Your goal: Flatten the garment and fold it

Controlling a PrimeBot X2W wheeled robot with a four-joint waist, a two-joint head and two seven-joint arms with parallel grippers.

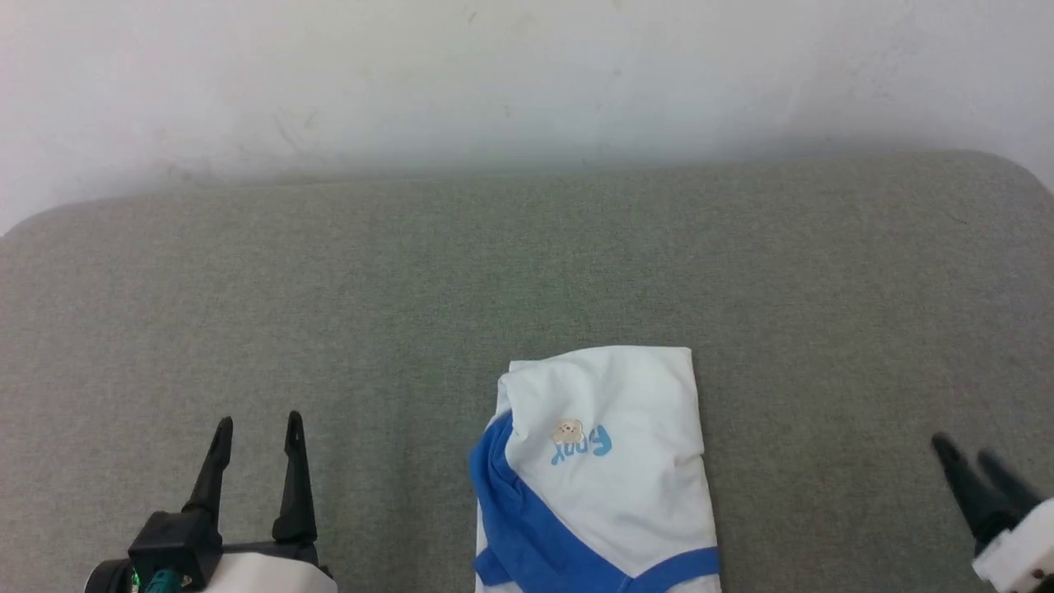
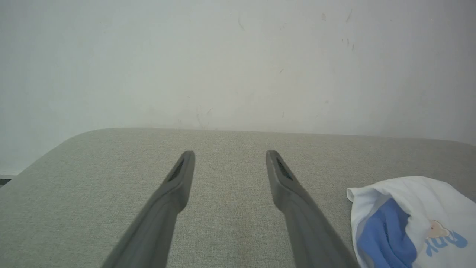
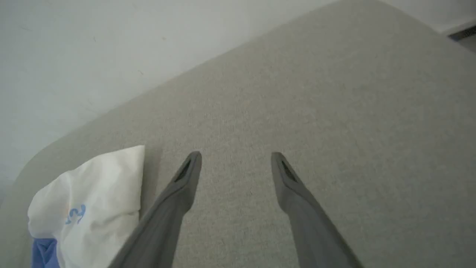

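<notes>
Garment in compact fold on grey pad

A pale white wall runs along the far side, matt and a little grubby, with fine dark scratches and faint scuffs scattered across it. Before it stands the bench, covered in a grey-green woven fabric, its 2 far corners rounded. A soft shadow lies along the line where bench and wall meet. The light is even and diffuse, without hard edges. Past the bench's corner a thin dark strip shows low at the wall, perhaps skirting or floor; it is too small to tell.
</notes>
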